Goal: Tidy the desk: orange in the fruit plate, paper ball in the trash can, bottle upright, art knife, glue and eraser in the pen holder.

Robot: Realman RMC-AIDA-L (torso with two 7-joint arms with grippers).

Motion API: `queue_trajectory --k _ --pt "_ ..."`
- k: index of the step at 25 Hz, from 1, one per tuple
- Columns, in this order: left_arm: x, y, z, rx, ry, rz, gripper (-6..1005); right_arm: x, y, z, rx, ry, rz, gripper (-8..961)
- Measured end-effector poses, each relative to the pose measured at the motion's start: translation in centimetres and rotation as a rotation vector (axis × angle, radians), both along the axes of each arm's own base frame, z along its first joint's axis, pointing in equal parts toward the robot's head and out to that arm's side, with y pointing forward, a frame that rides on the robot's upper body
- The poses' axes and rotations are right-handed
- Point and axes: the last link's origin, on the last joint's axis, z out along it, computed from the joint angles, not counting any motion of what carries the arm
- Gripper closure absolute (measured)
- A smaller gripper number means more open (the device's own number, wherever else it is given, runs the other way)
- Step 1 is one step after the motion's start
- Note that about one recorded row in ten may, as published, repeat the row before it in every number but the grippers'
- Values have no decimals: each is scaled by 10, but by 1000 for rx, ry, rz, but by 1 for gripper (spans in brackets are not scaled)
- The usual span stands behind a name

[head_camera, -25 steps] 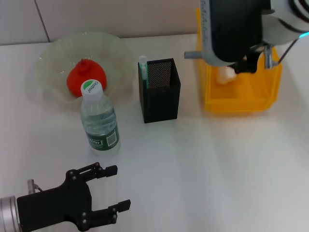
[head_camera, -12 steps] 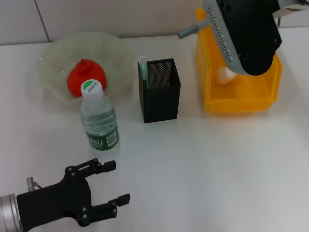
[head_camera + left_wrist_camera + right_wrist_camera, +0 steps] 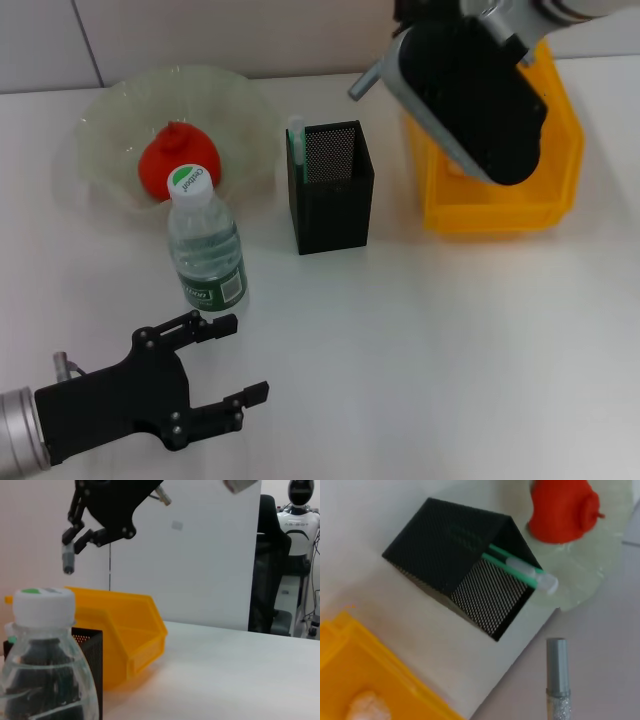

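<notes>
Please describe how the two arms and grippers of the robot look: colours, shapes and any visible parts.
The left gripper is matte black, with two slim linkage fingers joined by small round pivots, mounted on a silver metal wrist cylinder. The right gripper is also black, with the same jointed finger links. Its arm has a bulky glossy black housing, a grey strip with a row of small holes, and white segments above.

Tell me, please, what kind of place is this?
Probably a robotics lab staged as a desk: a white table with a mesh pen holder and yellow bin, and a humanoid robot standing in the background.
</notes>
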Motion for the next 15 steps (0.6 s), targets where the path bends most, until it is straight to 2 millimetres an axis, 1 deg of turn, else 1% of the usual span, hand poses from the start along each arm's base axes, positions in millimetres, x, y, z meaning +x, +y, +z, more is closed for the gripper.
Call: queue_trajectory --k 5,15 --pt "0 -3 -4 19 -24 1 217 -2 8 -19 -46 -70 86 842" --pt "-1 -5 -5 26 -37 14 217 2 13 -37 -110 -177 150 833"
